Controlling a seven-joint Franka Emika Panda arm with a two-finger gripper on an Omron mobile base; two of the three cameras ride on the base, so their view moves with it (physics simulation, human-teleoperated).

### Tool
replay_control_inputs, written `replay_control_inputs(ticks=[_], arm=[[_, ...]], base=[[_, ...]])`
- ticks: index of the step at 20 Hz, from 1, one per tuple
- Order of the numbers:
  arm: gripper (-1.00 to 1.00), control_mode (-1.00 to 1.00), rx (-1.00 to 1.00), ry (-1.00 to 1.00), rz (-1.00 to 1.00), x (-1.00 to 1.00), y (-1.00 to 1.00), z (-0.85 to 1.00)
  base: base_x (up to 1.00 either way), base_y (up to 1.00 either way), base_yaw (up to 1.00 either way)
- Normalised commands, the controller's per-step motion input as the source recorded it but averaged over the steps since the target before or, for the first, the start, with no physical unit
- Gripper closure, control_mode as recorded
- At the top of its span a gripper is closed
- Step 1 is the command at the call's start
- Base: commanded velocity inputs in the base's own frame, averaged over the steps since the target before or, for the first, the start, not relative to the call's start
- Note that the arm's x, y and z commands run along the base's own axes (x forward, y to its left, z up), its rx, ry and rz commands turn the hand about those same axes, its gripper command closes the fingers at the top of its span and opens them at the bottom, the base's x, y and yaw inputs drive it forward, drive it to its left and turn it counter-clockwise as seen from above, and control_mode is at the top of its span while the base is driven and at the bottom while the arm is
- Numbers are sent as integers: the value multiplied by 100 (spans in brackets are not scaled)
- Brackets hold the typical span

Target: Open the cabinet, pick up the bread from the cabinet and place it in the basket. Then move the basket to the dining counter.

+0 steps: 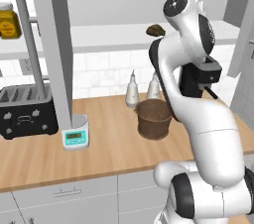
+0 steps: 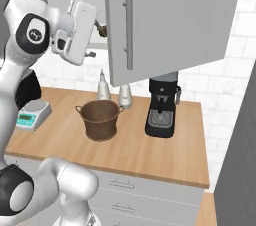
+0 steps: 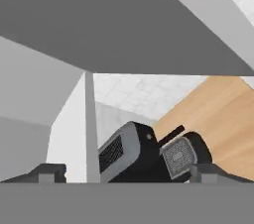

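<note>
My jaws (image 3: 124, 172) stand spread wide and hold nothing, raised at the height of the cabinet (image 2: 170, 20), whose doors hang open. Below them I see the black coffee machine (image 3: 149, 153) on the tabletop (image 1: 114, 143). The bread (image 1: 155, 30) lies on the cabinet's pale shelf (image 1: 109, 37), above the basket (image 1: 154, 118), which sits on the tabletop beside two pale bottles (image 1: 132, 90). A toaster (image 1: 25, 110) and scale (image 1: 75, 136) stand to the left.
</note>
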Motion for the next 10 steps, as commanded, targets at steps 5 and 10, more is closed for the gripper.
replay_control_inputs(ticks=[5,10], arm=[[-100,-100,15,-18,-49,0,-75,0],[-100,-100,16,-20,-40,-26,-77,0]], base=[[0,0,0],[0,0,0]])
